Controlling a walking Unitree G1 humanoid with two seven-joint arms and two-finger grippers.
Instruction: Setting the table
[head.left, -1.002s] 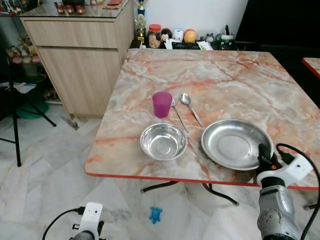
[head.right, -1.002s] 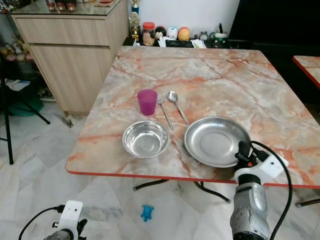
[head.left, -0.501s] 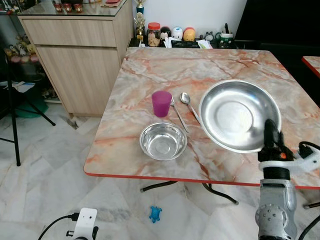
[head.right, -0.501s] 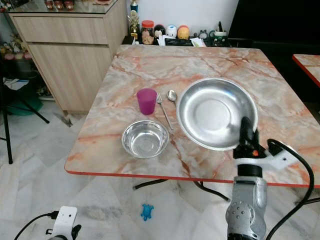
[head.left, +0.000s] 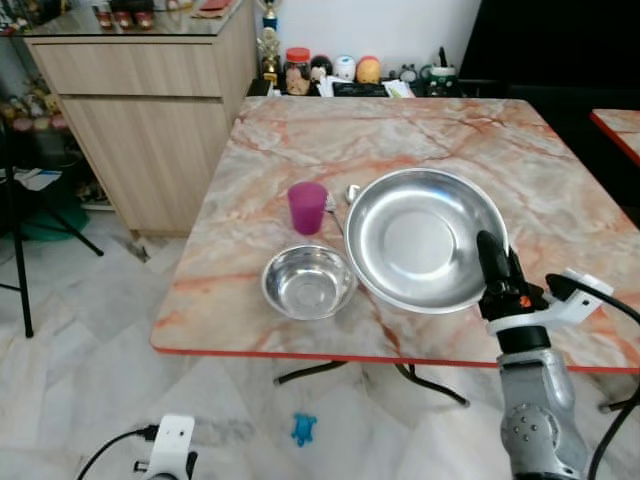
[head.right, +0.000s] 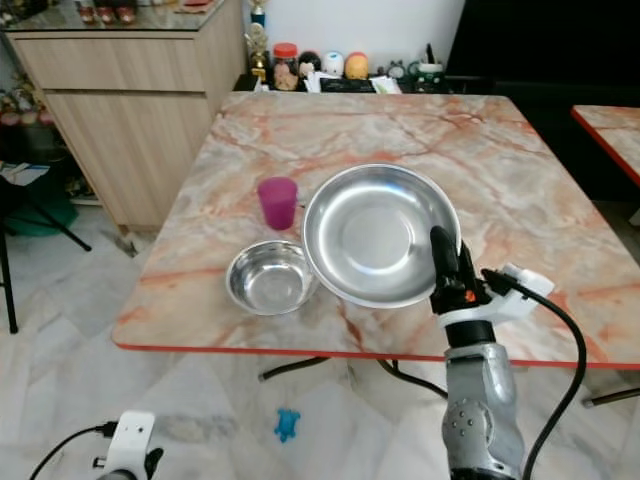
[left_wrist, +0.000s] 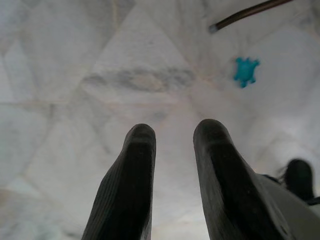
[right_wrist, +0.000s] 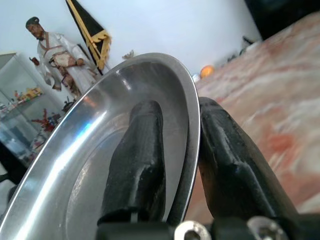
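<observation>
Above marble table (head.left: 430, 140), right end effector (head.left: 492, 262) pinches tilted plate's (head.left: 420, 240) rim.

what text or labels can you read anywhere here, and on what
No readable text anywhere.
Red-lidded jar and the small figurines behind the marble table: any labels too small to read.
Round steel plate held by the right end effector, steel bowl, magenta plastic cup: no visible markings.
</observation>
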